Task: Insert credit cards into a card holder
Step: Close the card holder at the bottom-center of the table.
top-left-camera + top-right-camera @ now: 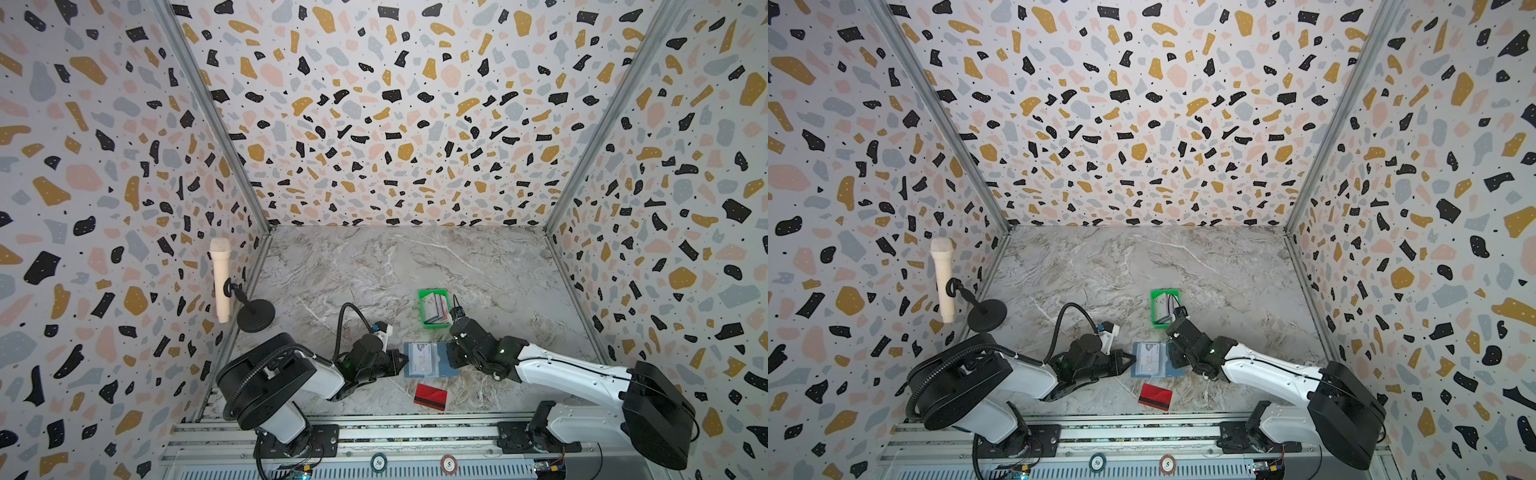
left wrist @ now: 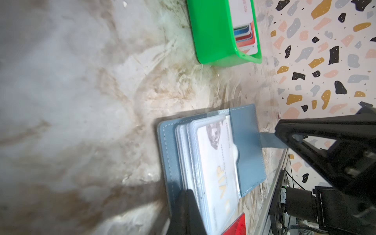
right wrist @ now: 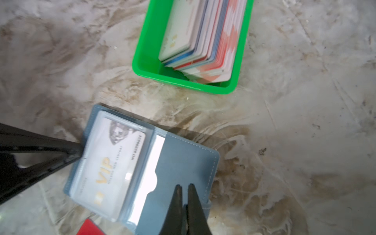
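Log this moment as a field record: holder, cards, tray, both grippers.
card holder: open on the table, VIP card showing inside
green tray: behind the holder, holds a stack of cards
red card: loose on the table, in front of the holder
left gripper: shut, tips at the holder's left edge
right gripper: shut, tips at the holder's right flap

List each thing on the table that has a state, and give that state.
Card holder, open, lying flat, a white card tucked inside.
Green tray, holding a leaning stack of cards.
Red card, loose on the table, outside the holder.
Left gripper, shut, tip against the holder's sleeve side.
Right gripper, shut, over the holder's tab side.
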Tool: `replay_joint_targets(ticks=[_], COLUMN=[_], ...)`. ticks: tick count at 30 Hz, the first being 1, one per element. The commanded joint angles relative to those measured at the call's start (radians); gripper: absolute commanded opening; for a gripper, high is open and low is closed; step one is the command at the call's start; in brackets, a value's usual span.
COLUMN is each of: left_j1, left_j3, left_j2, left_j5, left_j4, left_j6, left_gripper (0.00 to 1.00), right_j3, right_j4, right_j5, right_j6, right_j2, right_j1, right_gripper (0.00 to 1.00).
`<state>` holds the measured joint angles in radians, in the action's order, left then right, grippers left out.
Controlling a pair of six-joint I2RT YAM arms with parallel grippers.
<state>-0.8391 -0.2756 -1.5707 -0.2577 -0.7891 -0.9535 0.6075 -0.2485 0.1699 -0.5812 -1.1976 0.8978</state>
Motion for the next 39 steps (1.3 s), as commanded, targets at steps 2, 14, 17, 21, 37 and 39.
replay_joint_targets(ticks=[2,14,17,21,37,39], left_j1=[-0.025,-0.018,0.017,0.069,0.020,-0.008], left_j3=[-0.044,-0.038,0.015,0.083,-0.011,-0.027], left_j2=[-0.035,-0.155,-0.156,-0.054,0.017,-0.017], left_j5=[-0.021,-0.079,-0.097,-0.090,-0.064,-0.071], left_j4=[0.006,-0.130,-0.229,-0.275,-0.211,-0.208], left_j6=[0.025,-0.022,-0.066,-0.087,-0.037,-0.033], left_gripper=[0.00,0.00,0.00,0.00,0.10,0.10], right_j3=[0.031,0.094,0.112,0.104,0.127,0.130], right_j4=[0.021,0.257,0.267,0.256,0.277,0.275], right_j5=[-0.126,-0.408,-0.437,-0.421,-0.450,-0.443], right_j6=[0.012,0.003,0.009,0.026,0.059,0.065], right_j2=[0.043,-0.178,-0.223,-0.213,-0.307,-0.301], right_j1=[0.005,0.090,0.109,0.110,0.144,0.148], right_gripper=[0.00,0.00,0.00,0.00,0.03,0.05])
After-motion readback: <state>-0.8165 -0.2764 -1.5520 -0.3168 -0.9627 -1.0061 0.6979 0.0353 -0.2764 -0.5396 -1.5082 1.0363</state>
